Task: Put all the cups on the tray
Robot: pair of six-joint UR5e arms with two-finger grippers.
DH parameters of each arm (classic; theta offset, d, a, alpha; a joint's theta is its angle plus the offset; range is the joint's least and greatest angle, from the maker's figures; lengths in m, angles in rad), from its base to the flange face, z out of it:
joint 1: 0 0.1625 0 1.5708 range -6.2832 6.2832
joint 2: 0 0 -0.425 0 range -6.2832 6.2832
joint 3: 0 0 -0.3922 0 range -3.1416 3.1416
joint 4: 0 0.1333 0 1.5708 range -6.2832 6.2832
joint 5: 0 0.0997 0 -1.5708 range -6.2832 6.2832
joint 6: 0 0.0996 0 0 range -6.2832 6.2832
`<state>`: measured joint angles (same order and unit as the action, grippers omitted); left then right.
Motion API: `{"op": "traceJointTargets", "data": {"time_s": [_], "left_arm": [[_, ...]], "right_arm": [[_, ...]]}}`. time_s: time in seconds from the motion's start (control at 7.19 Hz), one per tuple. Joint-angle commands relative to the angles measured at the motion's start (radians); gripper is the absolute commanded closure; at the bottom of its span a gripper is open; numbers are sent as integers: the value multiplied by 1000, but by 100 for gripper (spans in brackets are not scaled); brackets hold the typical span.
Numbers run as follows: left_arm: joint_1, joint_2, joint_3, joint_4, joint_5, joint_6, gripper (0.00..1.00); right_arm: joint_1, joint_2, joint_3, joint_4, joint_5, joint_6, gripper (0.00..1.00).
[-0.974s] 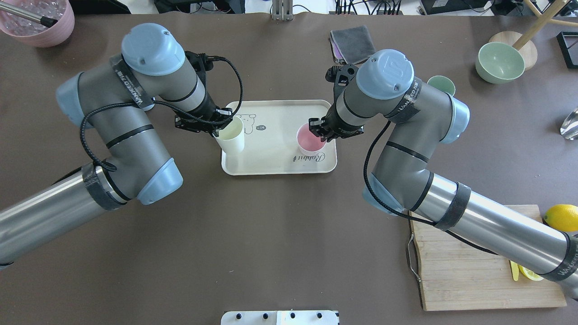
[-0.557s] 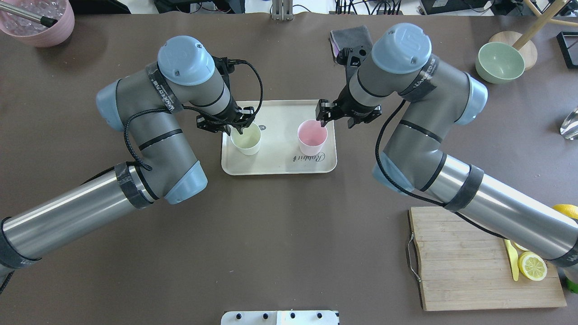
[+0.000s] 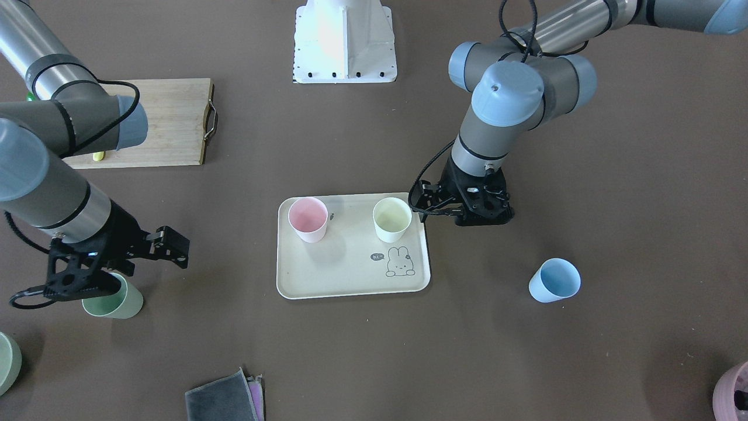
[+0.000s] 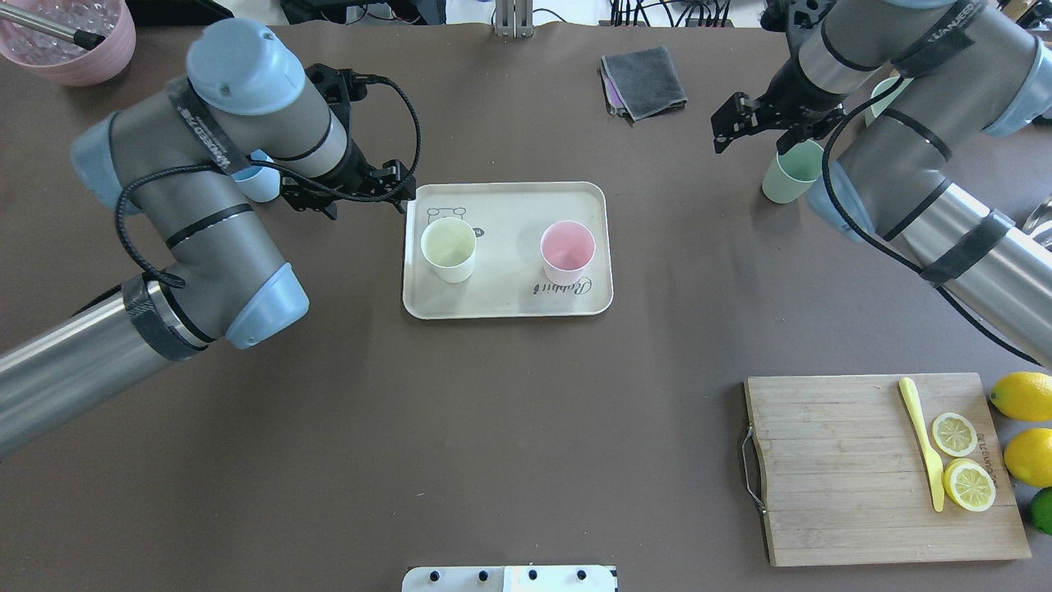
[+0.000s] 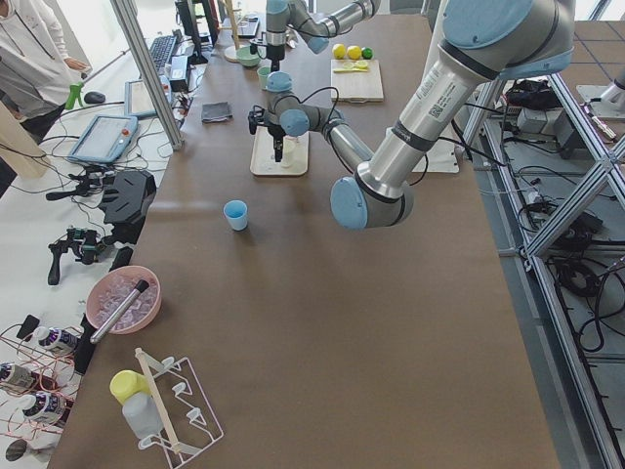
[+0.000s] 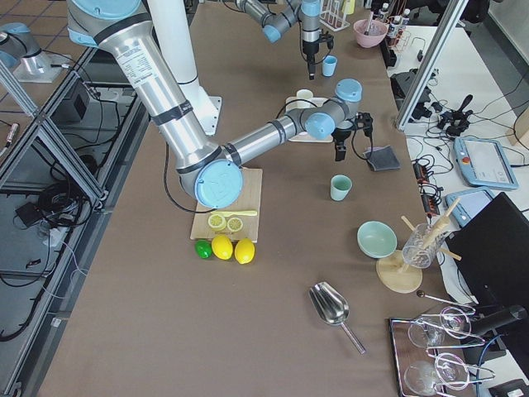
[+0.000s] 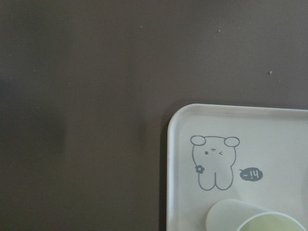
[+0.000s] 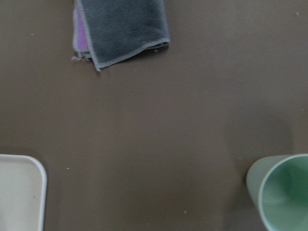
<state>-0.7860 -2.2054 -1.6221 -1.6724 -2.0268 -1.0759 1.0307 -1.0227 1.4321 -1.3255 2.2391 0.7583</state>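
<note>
The cream tray point(image 4: 509, 292) point(image 3: 345, 278) lies at the table's middle. The cream-white cup point(image 4: 448, 249) point(image 3: 391, 219) and the pink cup point(image 4: 567, 251) point(image 3: 308, 219) stand upright on it, both free. My left gripper point(image 4: 349, 197) point(image 3: 467, 215) is open and empty, just off the tray's left edge. The blue cup point(image 3: 554, 280) point(image 4: 259, 182) stands on the table beyond it, partly hidden by the left arm in the overhead view. My right gripper point(image 4: 764, 131) point(image 3: 102, 272) is open and empty, over the sage green cup point(image 4: 787, 174) point(image 8: 284, 192) on the table.
A folded grey cloth point(image 4: 645, 78) lies at the back middle. A wooden cutting board point(image 4: 855, 493) with lemon slices and a yellow knife lies front right, whole lemons beside it. A pink bowl point(image 4: 74, 37) stands back left, a green bowl point(image 3: 6, 362) back right.
Both grippers let go of their cups, which now stand on the tray. The left gripper drew back to the left off the tray. The right arm swung far right to the green cup.
</note>
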Motion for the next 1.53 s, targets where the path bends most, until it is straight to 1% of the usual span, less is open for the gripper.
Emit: {"op": "traceJointTargets", "data": {"time_s": [0.0,0.28,0.42,0.56,0.7,0.83,0.97,1.11,1.25,1.39], "left_arm": [[-74,26,-24,54,-29,124,2],[-73,24,-22,56,-29,116,2],[-73,26,-24,56,-29,113,2],[-73,24,-27,56,-30,113,2],[-73,24,-27,56,-29,113,2],[-75,27,-28,56,-27,114,2],[-76,44,-25,50,-27,132,2],[-97,70,-25,42,-30,211,2],[-133,93,-22,40,-32,281,2],[-160,98,-12,40,-33,321,2]], "right_arm": [[89,-2,-135,8,17,-165,0],[88,-7,-176,9,11,-174,0],[75,-32,-165,18,10,-172,0],[54,-54,-167,31,8,-172,4],[45,-59,-173,46,5,-172,31],[45,-54,-171,45,5,-174,99],[40,-54,-179,43,-1,-174,100],[40,-45,-179,42,-4,-172,100],[42,-19,-174,29,5,-162,100],[40,43,-167,-22,35,-125,100]]}}
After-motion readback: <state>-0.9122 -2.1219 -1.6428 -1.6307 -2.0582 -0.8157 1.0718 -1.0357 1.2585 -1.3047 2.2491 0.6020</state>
